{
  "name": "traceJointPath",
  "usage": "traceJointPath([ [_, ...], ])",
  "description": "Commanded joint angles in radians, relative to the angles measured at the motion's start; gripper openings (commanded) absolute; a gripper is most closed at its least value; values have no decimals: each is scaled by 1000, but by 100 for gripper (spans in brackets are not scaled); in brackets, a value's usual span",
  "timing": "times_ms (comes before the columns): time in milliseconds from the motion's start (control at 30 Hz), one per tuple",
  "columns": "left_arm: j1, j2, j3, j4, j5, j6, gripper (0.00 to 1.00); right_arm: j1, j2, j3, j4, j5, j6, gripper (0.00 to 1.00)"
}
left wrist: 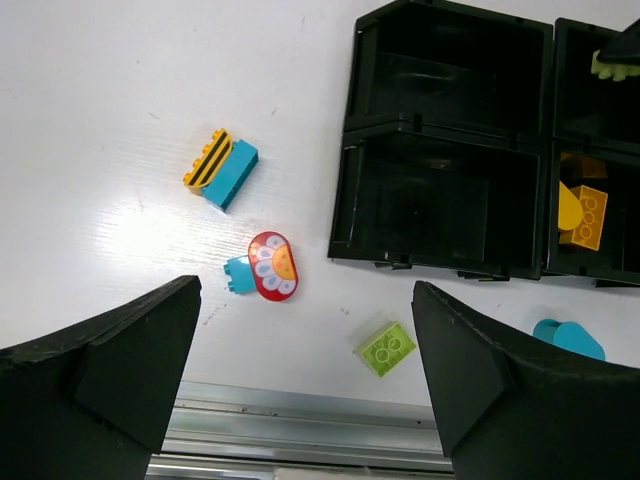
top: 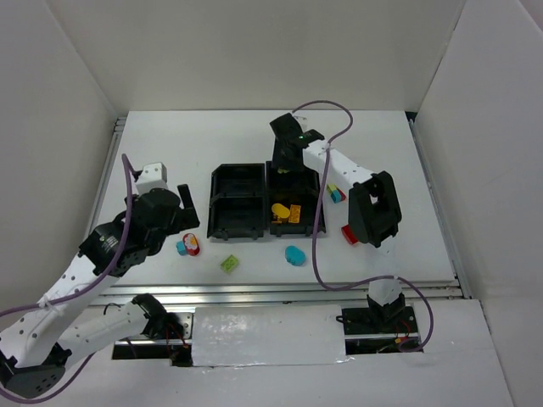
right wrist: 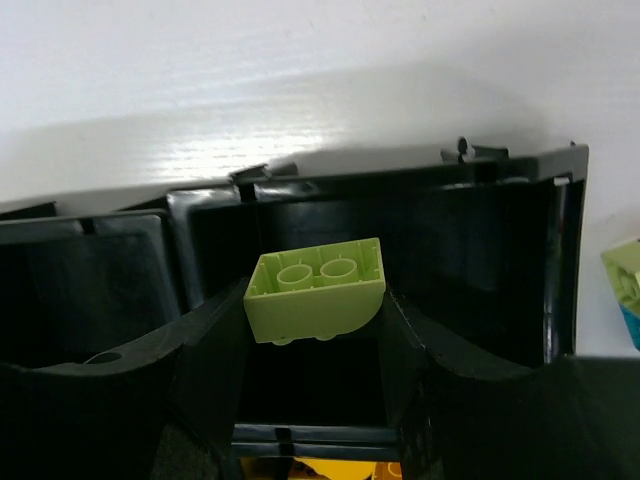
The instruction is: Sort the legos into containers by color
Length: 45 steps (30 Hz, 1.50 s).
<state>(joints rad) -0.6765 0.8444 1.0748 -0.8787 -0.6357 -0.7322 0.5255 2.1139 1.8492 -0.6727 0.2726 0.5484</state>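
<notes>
Right gripper point(right wrist: 316, 345) is clamped on a lime green brick point(right wrist: 318, 288), its fingers pressing the two short sides and the face with two rings turned to the wrist camera; it hangs over the far-right compartment point(top: 310, 182) of the black tray point(top: 210, 203), above the floor rather than on it; I judge this the position for a drop, that cell seemingly meant for green; the near-right compartment point(top: 280, 231) already holds yellow-orange bricks point(top: 286, 212), so holding the brick beyond the dividing wall keeps the colours apart; the two left compartments point(left wrist: 440, 215) show no bricks.

Left gripper point(left wrist: 304, 300) stands wide apart and holds nothing, poised above the table left of the tray and looking down on loose pieces: a red oval piece point(left wrist: 273, 265) touching a small cyan brick point(left wrist: 238, 273), and beyond them a yellow striped piece point(left wrist: 208, 160) against another cyan brick point(left wrist: 232, 175); probably it waits there to take one of these.

Near the tray's front edge lie a second green brick point(left wrist: 386, 348) and a rounded cyan brick point(top: 294, 254); a red brick point(top: 349, 234) lies just beside the right arm's elbow, and a small mixed cluster point(top: 337, 193) beside its forearm.

A purple cable point(top: 316, 246) loops past the tray's near-right corner, near the rounded cyan brick, and could snag a reach there; the touching pieces may need separating first.
</notes>
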Motion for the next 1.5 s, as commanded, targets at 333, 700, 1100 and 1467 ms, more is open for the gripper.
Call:
traceJointPath([
  [333, 6, -36, -41, -16, -50, 48, 99, 5, -176, -120, 19, -9, 5, 61],
  [700, 9, -33, -29, -28, -88, 47, 99, 98, -287, -143, -18, 49, 35, 79],
  [1100, 244, -88, -36, -72, -209, -48, 100, 606, -459, -456, -12, 168, 223, 100],
  [1467, 249, -119, -73, 6, -116, 22, 99, 772, -263, -385, -83, 273, 572, 100],
])
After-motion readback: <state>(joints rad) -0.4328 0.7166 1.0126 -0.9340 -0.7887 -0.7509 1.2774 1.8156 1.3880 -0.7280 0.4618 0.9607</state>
